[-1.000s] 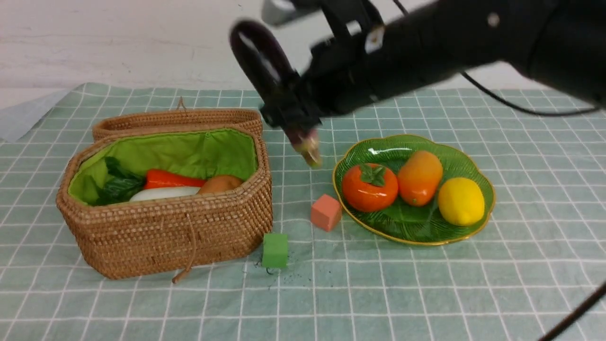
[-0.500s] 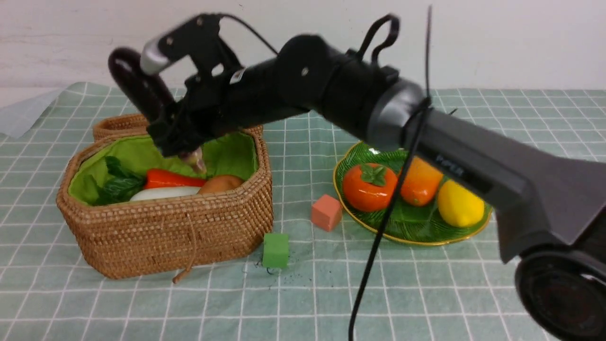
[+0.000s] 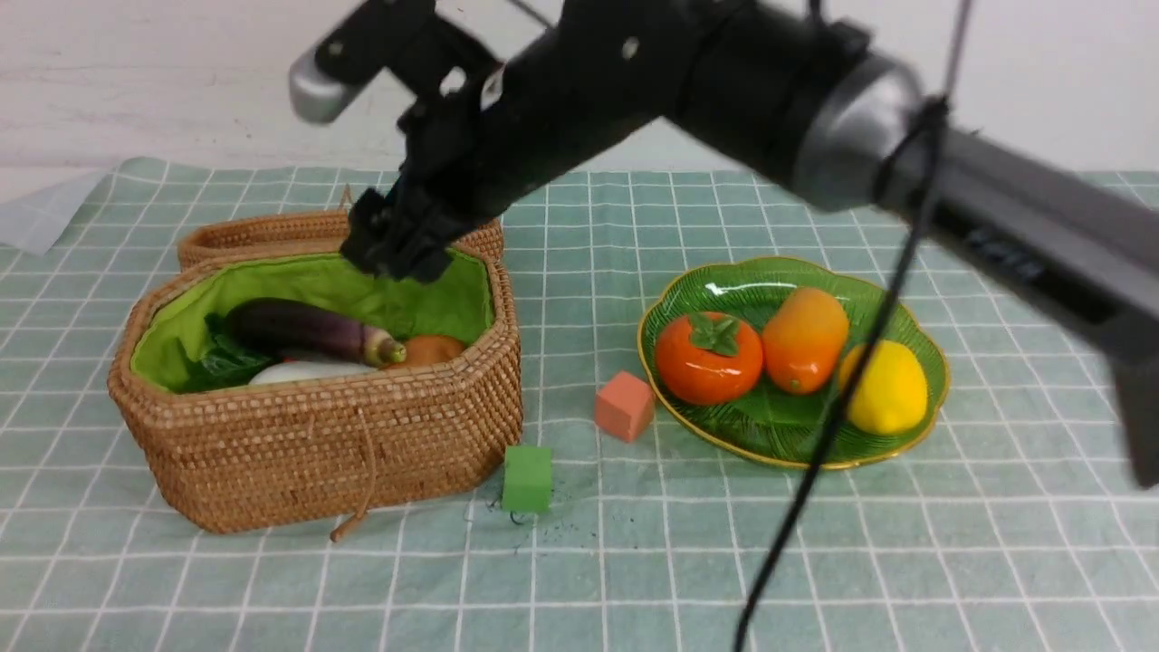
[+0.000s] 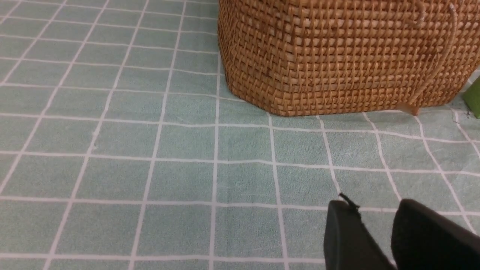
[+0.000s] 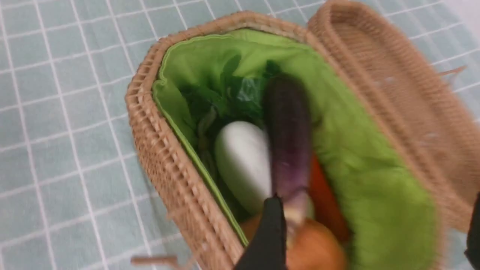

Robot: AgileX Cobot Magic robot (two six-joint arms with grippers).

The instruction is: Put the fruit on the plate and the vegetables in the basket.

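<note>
Right gripper (image 3: 396,244) hangs above the basket (image 3: 317,453), over its back rim. Jaws spread wide, nothing between them; in the right wrist view one dark finger shows near the eggplant's stem end and the other sits at the far frame edge.

Eggplant (image 3: 312,330) lies inside the basket, on its side, resting across the white vegetable (image 5: 242,161) and the leafy greens (image 3: 222,362), stem end against the potato (image 3: 433,349). Red pepper (image 5: 324,195) mostly hidden under it.

Left gripper (image 4: 378,240) low over the tabletop (image 4: 150,150), near the basket's outer wall. Jaws narrow, a slim gap, holding nothing.

Plate (image 3: 905,299) carries persimmon (image 3: 708,358), mango (image 3: 803,337) and lemon (image 3: 883,386), side by side, touching or nearly so.

Handling judgement: all pieces look glossy, hard, light. Slick skins likely to slide in a pinch. Eggplant best taken across its thick middle; round fruit across the widest girth. Plate looks like glass, so fragile; set down softly.

Sorting appears complete. Pink cube (image 3: 624,406) and green cube (image 3: 527,478) sit on the cloth between basket and plate.
</note>
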